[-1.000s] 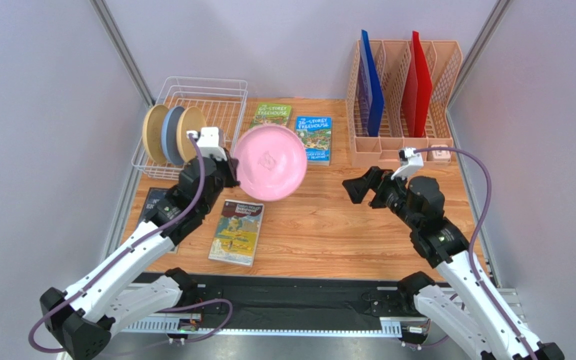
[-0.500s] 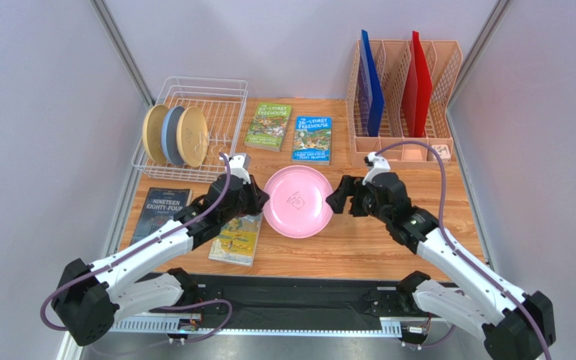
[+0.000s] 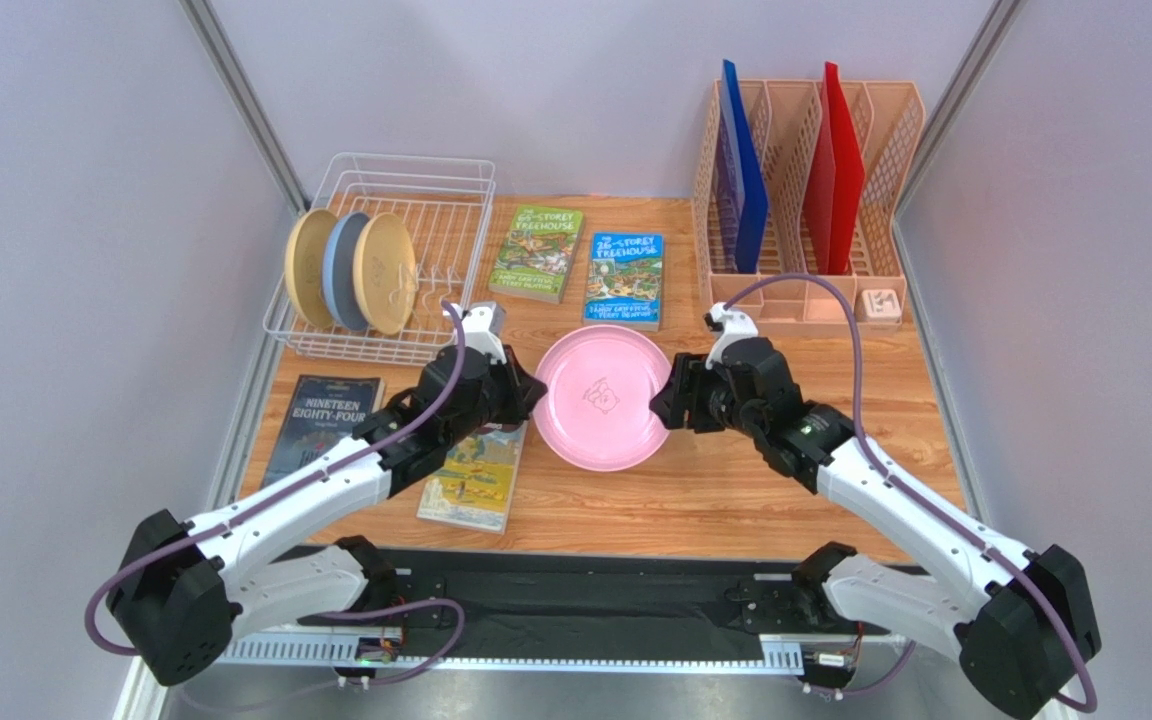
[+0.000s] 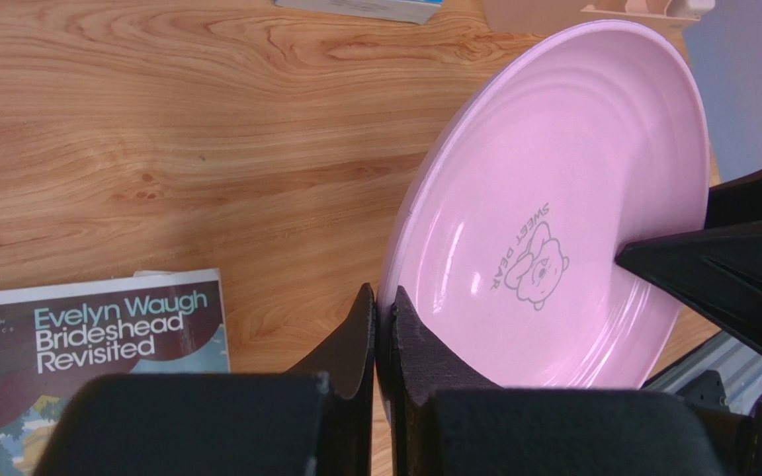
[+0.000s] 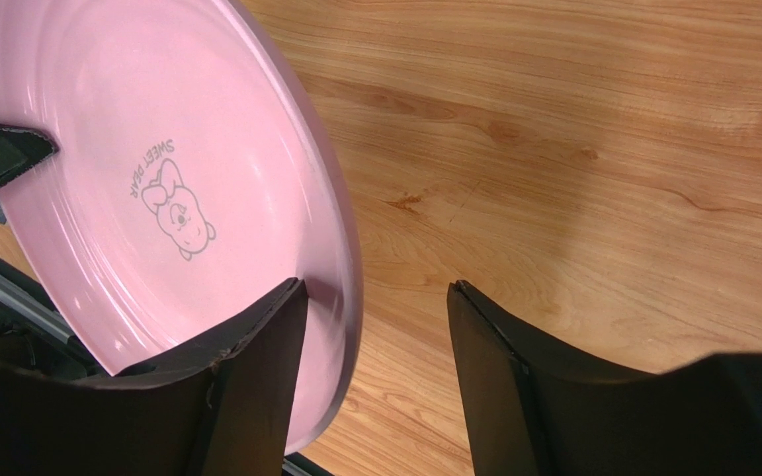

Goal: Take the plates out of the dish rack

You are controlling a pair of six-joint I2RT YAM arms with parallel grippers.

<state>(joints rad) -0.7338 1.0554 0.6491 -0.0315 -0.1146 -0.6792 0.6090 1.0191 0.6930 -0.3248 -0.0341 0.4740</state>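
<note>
A pink plate [image 3: 605, 398] with a bear mark hangs tilted over the middle of the table. My left gripper [image 3: 530, 398] is shut on its left rim; in the left wrist view the fingertips [image 4: 383, 297] pinch the plate [image 4: 564, 198]. My right gripper [image 3: 669, 398] is open and straddles the opposite rim. In the right wrist view [image 5: 375, 285] one finger lies against the plate's [image 5: 156, 169] inner face and the other stands well clear. The white wire dish rack [image 3: 402, 173] at the back left holds a cream plate [image 3: 309, 267], a light blue plate [image 3: 342, 270] and another cream plate [image 3: 384, 273] on edge.
Two books [image 3: 537, 252] [image 3: 626, 278] lie at the back centre. Two more [image 3: 322, 426] [image 3: 474, 477] lie near the left front, under the left arm. A peach slotted organiser [image 3: 880, 135] with blue and red folders stands at the back right.
The left arm carried the pink plate down from beside the rack to the table's middle. The right gripper moved left onto the plate's right rim, and its jaws narrowed.
</note>
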